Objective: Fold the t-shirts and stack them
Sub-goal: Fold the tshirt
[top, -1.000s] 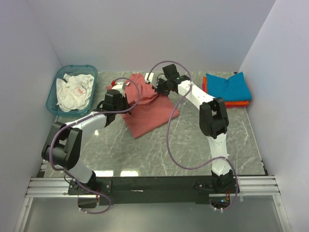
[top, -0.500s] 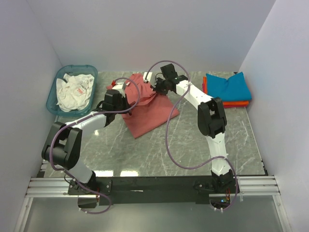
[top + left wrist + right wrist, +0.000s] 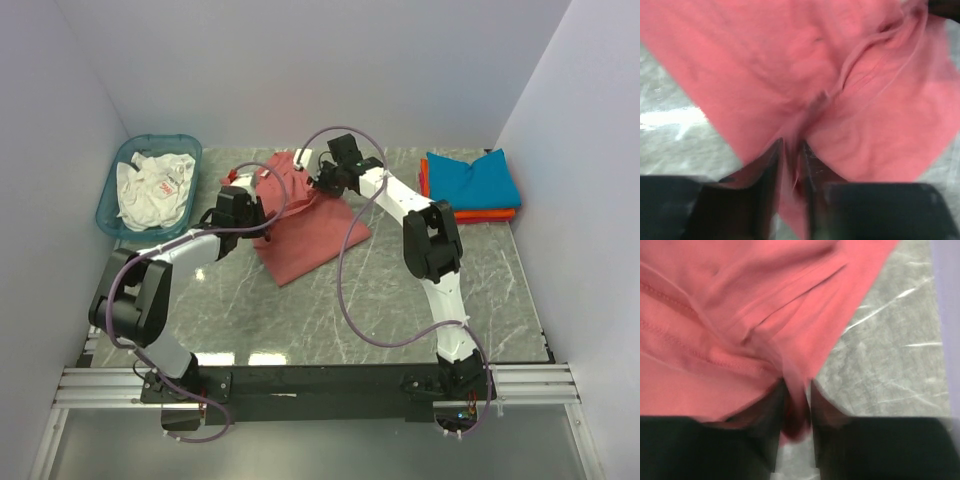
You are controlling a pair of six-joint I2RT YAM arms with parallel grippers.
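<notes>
The dusty-red t-shirt [image 3: 305,225] lies bunched on the marble table [image 3: 330,300] at the back middle. My left gripper [image 3: 258,208] is opening at its left edge; in the left wrist view the gripper [image 3: 791,150] has a fold of the red cloth [image 3: 840,100] between its fingers. My right gripper [image 3: 318,180] is opening at the shirt's back part; in the right wrist view the gripper [image 3: 796,390] has a bunch of the red cloth [image 3: 715,315] between its fingers. A folded teal-blue t-shirt [image 3: 472,180] lies on a folded orange one [image 3: 490,214] at the back right.
A translucent teal basket [image 3: 150,185] with white cloth [image 3: 150,188] in it stands at the back left. White walls close in the table on the left, back and right. Purple cables loop over both arms.
My right gripper has hardly moved, with the red cloth still in it. The left gripper has hardly moved.
</notes>
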